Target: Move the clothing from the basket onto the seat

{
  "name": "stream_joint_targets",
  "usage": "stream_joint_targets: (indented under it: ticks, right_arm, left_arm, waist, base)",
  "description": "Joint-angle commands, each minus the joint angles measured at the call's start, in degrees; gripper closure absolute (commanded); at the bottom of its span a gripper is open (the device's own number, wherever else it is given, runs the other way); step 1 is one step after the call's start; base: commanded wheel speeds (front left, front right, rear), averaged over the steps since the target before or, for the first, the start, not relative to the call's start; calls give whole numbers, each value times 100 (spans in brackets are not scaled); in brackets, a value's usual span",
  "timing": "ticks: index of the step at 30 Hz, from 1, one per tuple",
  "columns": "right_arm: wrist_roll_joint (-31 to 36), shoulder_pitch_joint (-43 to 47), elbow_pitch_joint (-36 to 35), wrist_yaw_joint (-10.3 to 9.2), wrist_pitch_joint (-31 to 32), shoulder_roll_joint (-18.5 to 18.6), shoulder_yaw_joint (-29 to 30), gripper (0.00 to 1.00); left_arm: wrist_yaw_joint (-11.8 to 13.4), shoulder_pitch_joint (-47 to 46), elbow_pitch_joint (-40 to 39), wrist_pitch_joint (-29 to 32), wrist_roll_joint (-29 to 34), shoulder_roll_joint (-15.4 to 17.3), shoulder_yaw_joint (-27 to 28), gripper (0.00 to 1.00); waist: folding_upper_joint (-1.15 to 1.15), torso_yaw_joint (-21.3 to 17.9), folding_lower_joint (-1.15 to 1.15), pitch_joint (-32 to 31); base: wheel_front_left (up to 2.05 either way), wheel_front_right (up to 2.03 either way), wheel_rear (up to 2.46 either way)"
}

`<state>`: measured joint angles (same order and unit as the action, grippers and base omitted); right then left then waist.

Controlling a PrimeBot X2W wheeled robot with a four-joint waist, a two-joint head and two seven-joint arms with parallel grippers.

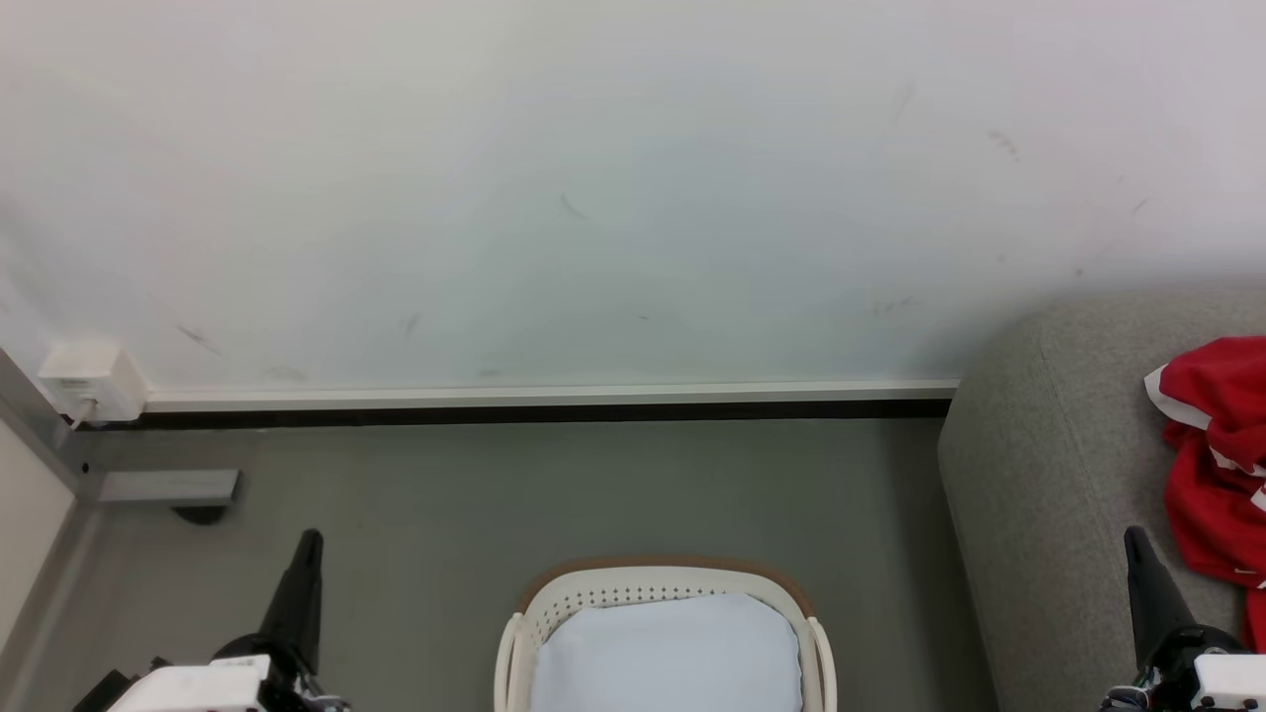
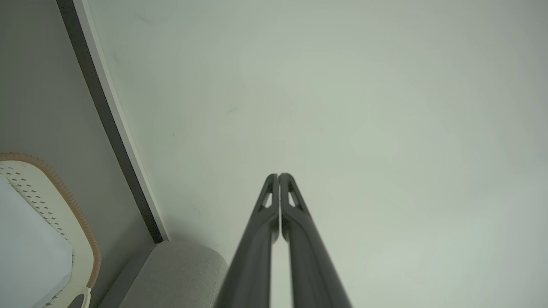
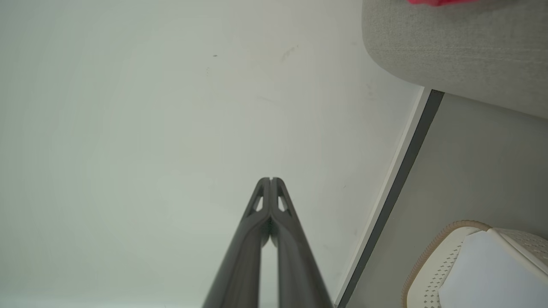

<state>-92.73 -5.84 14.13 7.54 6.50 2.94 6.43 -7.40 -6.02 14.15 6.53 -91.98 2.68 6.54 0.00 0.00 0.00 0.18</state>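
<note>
— The clothing, that bright red fabric garment with white stripes [image 1: 1212,455], where is it?
— Crumpled on the large grey woven sofa [image 1: 1048,475].
— And the cream perforated plastic basket [image 1: 584,593]?
— On the floor near the sofa, holding a plain pale bluish-white cloth [image 1: 668,653]. The left end effector [image 1: 310,542] and right end effector [image 1: 1133,539] are clenched, fingers pressed together.

laundry basket [image 1: 633,596]: cream plastic, smooth, walls perforated with small slots; brown rim [image 1: 663,565] finely ribbed.
cloth [image 1: 668,653] inside it: pale bluish-white, smooth, matt.
sofa [image 1: 1048,475]: grey upholstery, coarse woven, matt.
red garment [image 1: 1212,445]: soft fabric, crumpled, white trim.
floor [image 1: 593,494]: grey, smooth, matt.
wall [image 1: 593,198]: white, matt, faint dark scuff marks.
fingers [image 2: 257,256]: dark, smooth, matt, plastic by the look.
</note>
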Motion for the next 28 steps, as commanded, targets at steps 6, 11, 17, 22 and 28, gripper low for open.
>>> stream_joint_targets:
  ticks: [6,11,17,22,28]
  right_arm:
    - [47,-71,-24,-10,14,-3,27,100]
    - [46,-71,-23,-10,15,-4,28,100]
    - [48,-72,-23,-10,16,-4,29,100]
    - [49,-72,-23,-10,18,-5,30,100]
    - [50,-72,-23,-10,19,-6,31,100]
  left_arm:
    - [-26,-45,-20,22,-79,38,10,100]
    - [-26,-45,-21,22,-80,38,10,100]
    - [-20,-45,-21,22,-80,38,10,100]
    - [-20,-45,-20,22,-80,38,10,100]
    - [-20,-45,-20,21,-80,38,10,100]
  waist:
    - [0,0,0,0]
    - [0,0,0,0]
    - [0,0,0,0]
    - [0,0,0,0]
    - [0,0,0,0]
  base:
    - [0,0,0]
    - [0,0,0]
    - [0,0,0]
    - [0,0,0]
    - [0,0,0]
